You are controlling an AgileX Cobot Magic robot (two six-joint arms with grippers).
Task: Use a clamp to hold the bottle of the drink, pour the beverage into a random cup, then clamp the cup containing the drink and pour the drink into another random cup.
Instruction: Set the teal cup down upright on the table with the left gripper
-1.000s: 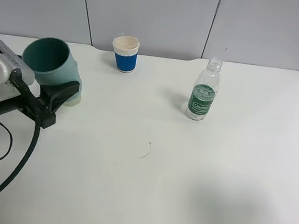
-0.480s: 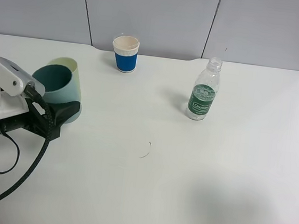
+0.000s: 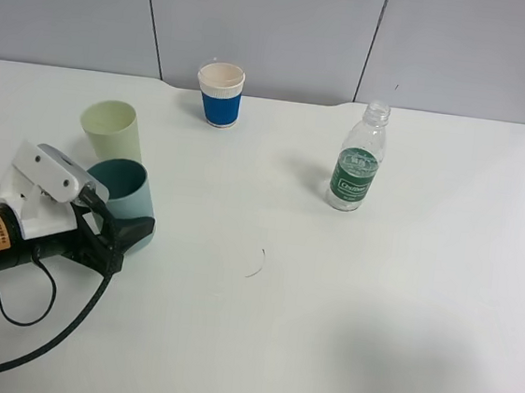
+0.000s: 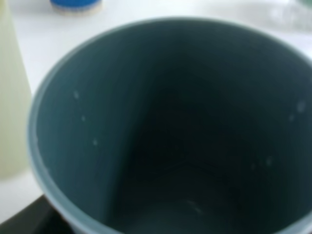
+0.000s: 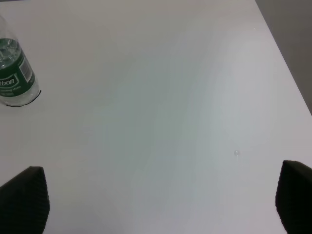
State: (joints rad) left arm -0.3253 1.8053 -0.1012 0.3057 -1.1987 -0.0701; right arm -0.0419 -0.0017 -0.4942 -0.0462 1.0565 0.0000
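The teal-blue cup [image 3: 120, 189] stands upright at the front left of the table, with my left clamp [image 3: 133, 231] shut around its lower part. In the left wrist view the cup [image 4: 170, 126] fills the frame; its dark green inside shows only a few droplets, and one black finger [image 4: 22, 225] shows at its rim. The bottle [image 3: 356, 169] stands uncapped at the right of centre, apart from both grippers. My right gripper [image 5: 158, 200] is open above bare table, with the bottle [image 5: 14, 78] well off to one side.
A pale yellow-green tumbler [image 3: 112, 128] stands just behind the teal cup. A blue-sleeved paper cup [image 3: 220, 93] is at the back centre. A black cable [image 3: 35, 351] loops from the left arm over the front left. A thin dark mark [image 3: 255, 269] lies mid-table.
My left gripper has brought the teal cup from a tilt over the yellow-green tumbler down and forward, and it is now upright in front of it. The tumbler is now uncovered.
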